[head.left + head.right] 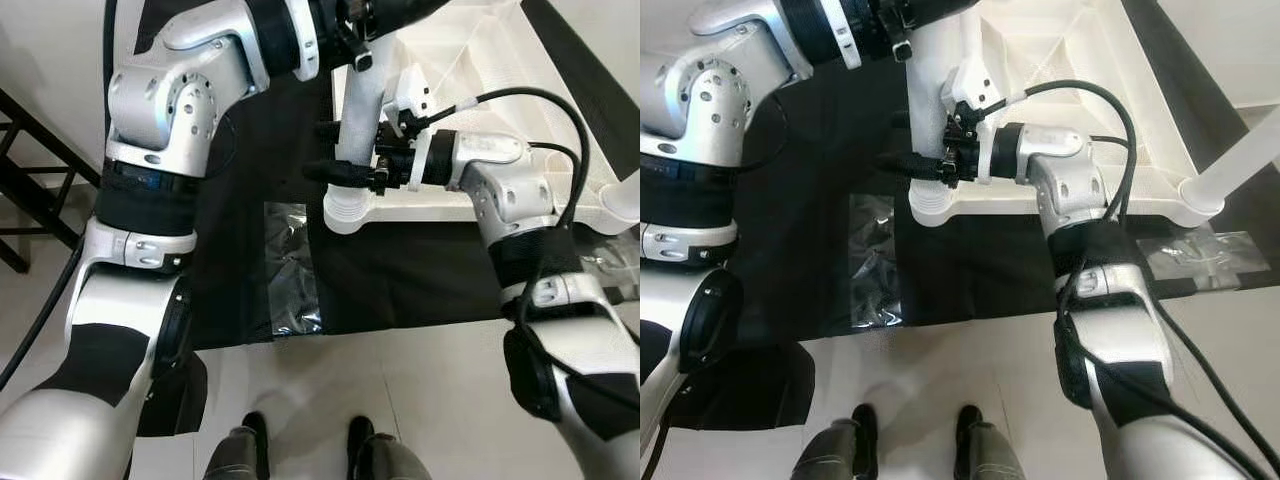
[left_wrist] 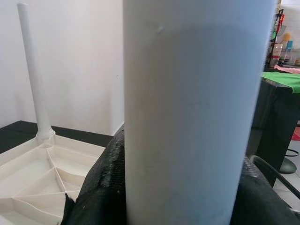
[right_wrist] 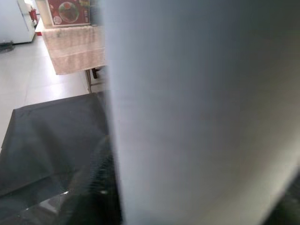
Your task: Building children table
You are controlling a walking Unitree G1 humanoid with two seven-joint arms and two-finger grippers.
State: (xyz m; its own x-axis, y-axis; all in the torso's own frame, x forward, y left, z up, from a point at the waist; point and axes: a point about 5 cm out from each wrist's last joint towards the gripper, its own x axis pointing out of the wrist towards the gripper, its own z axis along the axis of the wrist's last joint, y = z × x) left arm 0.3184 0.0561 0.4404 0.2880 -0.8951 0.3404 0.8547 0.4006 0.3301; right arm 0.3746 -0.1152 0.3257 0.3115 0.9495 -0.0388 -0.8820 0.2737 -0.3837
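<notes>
On the black mat (image 1: 400,275) spread over the pale floor (image 1: 400,400), the white tabletop (image 1: 1080,110) is laid upside down, its ribbed underside facing up. At its near left corner a white leg (image 1: 357,120) is stood upright in the corner socket (image 1: 345,212). The leg is clamped low down by the right pincer (image 1: 350,172), which is brought in from the right, with a black finger (image 1: 325,172) seen against the leg's near side. Higher up, the same leg is clamped by the left pincer (image 1: 350,25), reached in from the far left. In the left wrist view the leg is seen held between black padded fingers (image 2: 101,187), and a second white leg (image 2: 35,75) is seen standing upright in another corner of the tabletop, in front of a white wall (image 2: 79,61). At the near right corner another leg (image 1: 1240,165) is fitted and is seen tilted toward the right. A clear plastic bag (image 1: 292,270) is laid on the mat, near and left of the corner socket. Another clear bag (image 1: 1200,255) is laid near the right corner, partly on the mat. A person's black shoes (image 1: 305,440) are seen on the floor at the near edge.
</notes>
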